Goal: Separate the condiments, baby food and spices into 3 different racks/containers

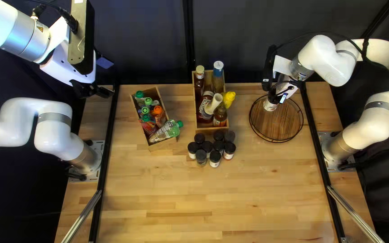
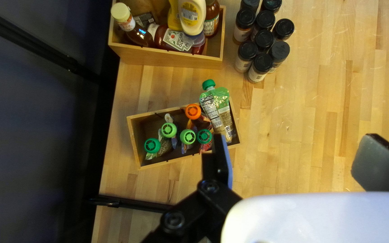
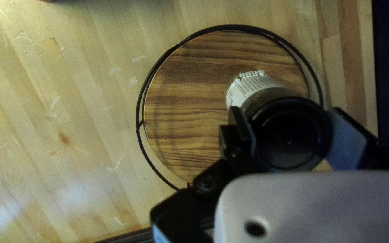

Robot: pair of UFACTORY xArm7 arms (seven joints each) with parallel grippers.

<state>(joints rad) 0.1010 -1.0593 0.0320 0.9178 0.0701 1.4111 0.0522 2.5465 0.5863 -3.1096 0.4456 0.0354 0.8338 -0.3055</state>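
The right gripper [image 1: 275, 95] has its jaws clenched around a black-capped spice jar [image 1: 270, 106], over the round rack [image 1: 289, 120]; contact with the base is unclear. The left gripper's [image 1: 99, 91] jaws stand released. Baby food pouches [image 1: 169, 130] and condiment bottles [image 1: 204, 108] sit in separate wooden boxes; nine jars [image 1: 207, 146] cluster nearby.

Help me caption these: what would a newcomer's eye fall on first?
Likely the jar in the right arm's jaws, over the round rack. Then come the green and orange caps in the top left view's left-hand box, and the black-lidded jars clustered near that view's middle.
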